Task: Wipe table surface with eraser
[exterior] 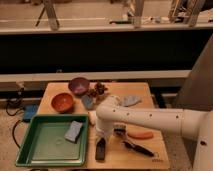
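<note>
The eraser point(100, 149) is held in the pincer near the desk's front edge, just right of the green tray point(30, 155) and lengthwise front to back. The pincer point(101, 133) hangs directly behind and above it, at the end of the white arm point(150, 118) that reaches in from the right. The pincer is closed on the eraser. Inside the tray rests a light blue sponge point(73, 131). Right of the eraser lies a thin black-handled tool point(138, 148), and behind that an orange object point(140, 134).
</note>
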Tool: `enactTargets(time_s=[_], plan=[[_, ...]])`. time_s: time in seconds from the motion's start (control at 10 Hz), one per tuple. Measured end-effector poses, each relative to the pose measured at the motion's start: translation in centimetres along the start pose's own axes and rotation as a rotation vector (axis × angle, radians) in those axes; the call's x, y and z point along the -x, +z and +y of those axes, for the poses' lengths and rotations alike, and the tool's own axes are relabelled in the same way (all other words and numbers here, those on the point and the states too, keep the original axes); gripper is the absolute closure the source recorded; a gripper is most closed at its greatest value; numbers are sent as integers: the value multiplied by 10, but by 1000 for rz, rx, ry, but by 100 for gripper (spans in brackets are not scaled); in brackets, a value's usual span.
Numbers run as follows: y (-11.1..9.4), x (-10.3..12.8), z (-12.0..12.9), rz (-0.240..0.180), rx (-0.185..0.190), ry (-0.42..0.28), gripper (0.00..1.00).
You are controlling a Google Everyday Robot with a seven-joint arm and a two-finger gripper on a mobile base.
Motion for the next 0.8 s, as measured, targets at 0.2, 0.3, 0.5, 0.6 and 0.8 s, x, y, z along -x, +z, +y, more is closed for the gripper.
enactTargets(time_s=[0.2, 0.3, 0.5, 0.6, 0.8], plan=[[5, 21, -4, -30, -5, -23, 100], [7, 33, -4, -39, -10, -23, 100], [9, 55, 3, -52, -12, -12, 100], [9, 63, 11, -55, -8, 4, 100], [6, 69, 26, -47, 4, 35, 100]])
